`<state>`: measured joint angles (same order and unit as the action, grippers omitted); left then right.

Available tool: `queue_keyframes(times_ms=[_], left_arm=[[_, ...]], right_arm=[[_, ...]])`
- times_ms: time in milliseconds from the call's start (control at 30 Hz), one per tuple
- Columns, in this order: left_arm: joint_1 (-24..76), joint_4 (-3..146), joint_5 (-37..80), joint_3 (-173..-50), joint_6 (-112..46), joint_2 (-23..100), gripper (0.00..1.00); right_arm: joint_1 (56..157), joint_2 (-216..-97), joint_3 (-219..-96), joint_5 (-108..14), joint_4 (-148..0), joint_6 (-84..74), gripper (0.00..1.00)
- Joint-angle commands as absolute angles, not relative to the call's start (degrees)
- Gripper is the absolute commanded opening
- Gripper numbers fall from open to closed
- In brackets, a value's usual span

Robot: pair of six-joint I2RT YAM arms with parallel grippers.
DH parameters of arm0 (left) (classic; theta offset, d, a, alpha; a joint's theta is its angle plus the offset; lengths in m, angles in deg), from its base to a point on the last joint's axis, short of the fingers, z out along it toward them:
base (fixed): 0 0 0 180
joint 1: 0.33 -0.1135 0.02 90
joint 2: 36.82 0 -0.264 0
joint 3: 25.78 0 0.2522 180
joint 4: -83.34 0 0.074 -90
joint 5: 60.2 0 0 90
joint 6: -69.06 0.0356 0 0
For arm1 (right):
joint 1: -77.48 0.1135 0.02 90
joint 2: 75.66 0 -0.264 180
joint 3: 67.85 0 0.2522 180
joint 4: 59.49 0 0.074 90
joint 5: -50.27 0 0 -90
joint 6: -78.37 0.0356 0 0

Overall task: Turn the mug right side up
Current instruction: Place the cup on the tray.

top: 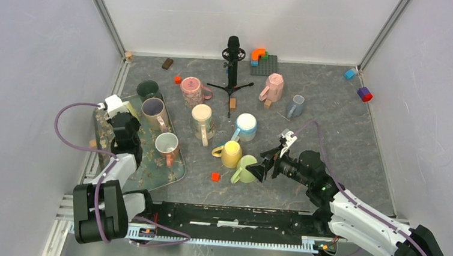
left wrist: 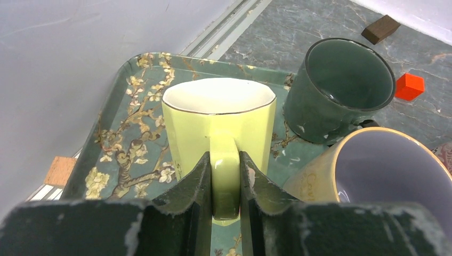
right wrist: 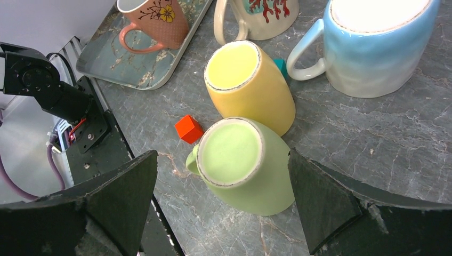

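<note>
A light green mug (right wrist: 240, 165) stands upside down on the grey table, base up, handle to the left; it also shows in the top view (top: 245, 168). My right gripper (right wrist: 223, 154) is open, one finger on each side of this mug, not touching it; in the top view this gripper (top: 264, 168) is just right of the mug. A yellow mug (right wrist: 248, 85) stands upside down right behind it. My left gripper (left wrist: 224, 157) is shut on the handle of a pale yellow mug (left wrist: 218, 117), which is held tilted above the floral tray (left wrist: 122, 122).
On the tray are a dark green mug (left wrist: 341, 90), a tan mug (left wrist: 384, 170) and an orange flowered mug (right wrist: 154, 21). A small red cube (right wrist: 188, 128) lies by the green mug. A blue mug (right wrist: 378, 48) and a microphone stand (top: 232, 68) are further back.
</note>
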<state>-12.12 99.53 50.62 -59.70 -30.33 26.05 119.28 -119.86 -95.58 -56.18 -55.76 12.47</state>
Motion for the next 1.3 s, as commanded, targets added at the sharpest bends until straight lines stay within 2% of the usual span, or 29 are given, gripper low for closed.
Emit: queue_keyframes(times_ms=[0,700,800,867,1133,1267], left_arm=[[-11.92,113.33,49.62,-60.31,-26.05,27.26,0.02],[-12.06,118.14,46.33,-62.59,-23.12,36.91,0.02],[-12.04,117.85,46.81,-62.31,-23.4,36.42,0.06],[-12.07,117.3,46.85,-62.2,-23.57,36.01,0.13],[-12.04,114.47,46.63,-62.21,-24.8,34.04,0.16],[-11.96,112.77,46.6,-62.26,-25.42,33.24,0.22]], right_arm=[[119.48,-118.23,-94.51,-54.86,-52.57,12.79,0.97],[119.44,-116.04,-92.0,-53.17,-53.08,12.61,0.97],[119.47,-116.02,-92.1,-52.95,-53.03,12.5,0.97],[119.45,-116.13,-92.13,-52.88,-52.94,12.55,0.97],[119.43,-115.68,-92.07,-53.01,-53.09,12.82,0.97],[119.44,-115.09,-92.08,-52.99,-53.38,12.9,0.97]])
